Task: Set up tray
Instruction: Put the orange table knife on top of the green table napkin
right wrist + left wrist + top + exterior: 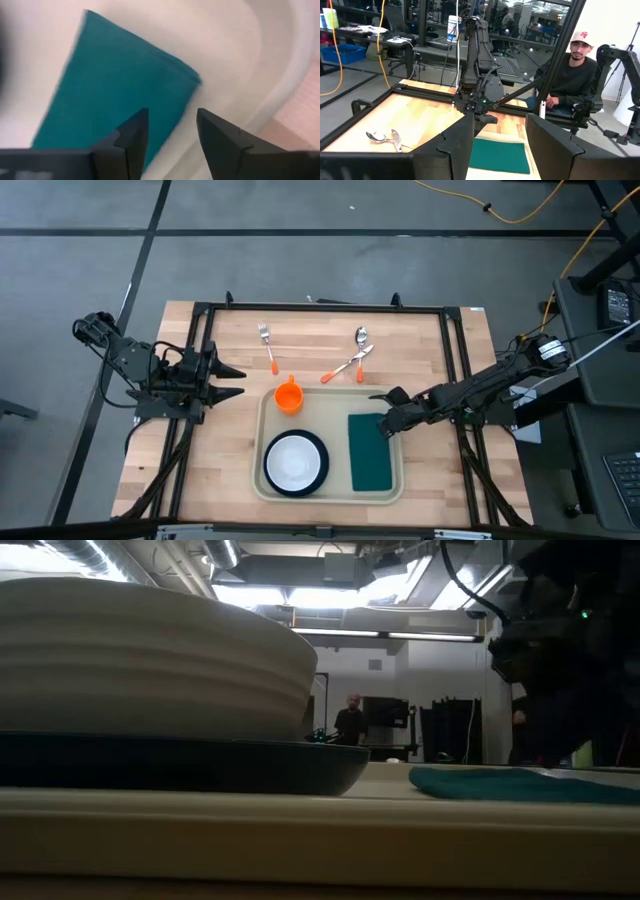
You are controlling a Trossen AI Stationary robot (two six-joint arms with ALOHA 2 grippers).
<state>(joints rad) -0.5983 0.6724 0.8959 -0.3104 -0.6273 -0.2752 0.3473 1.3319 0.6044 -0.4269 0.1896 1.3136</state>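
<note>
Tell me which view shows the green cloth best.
The high view: the whole green cloth lies flat in the tray, right gripper above its far end. Right wrist view shows one end close up; left wrist and low views show only part of it.

Around your wooden table (220, 440) you have a grey floor (300, 210) crossed by dark seams, with a yellow cable (500, 210) snaking over it at the far side and a dark desk with a keyboard (625, 480) off to one edge. Looking level across the table, you see a workshop with strip lights (380, 635) under an open ceiling, a pale back wall (440, 680), and a person (350, 720) standing far back among dark equipment. Your left wrist view adds glass partitions (530, 20), a blue bin (342, 52), office chairs and a seated person in a pale cap (572, 75).
</note>
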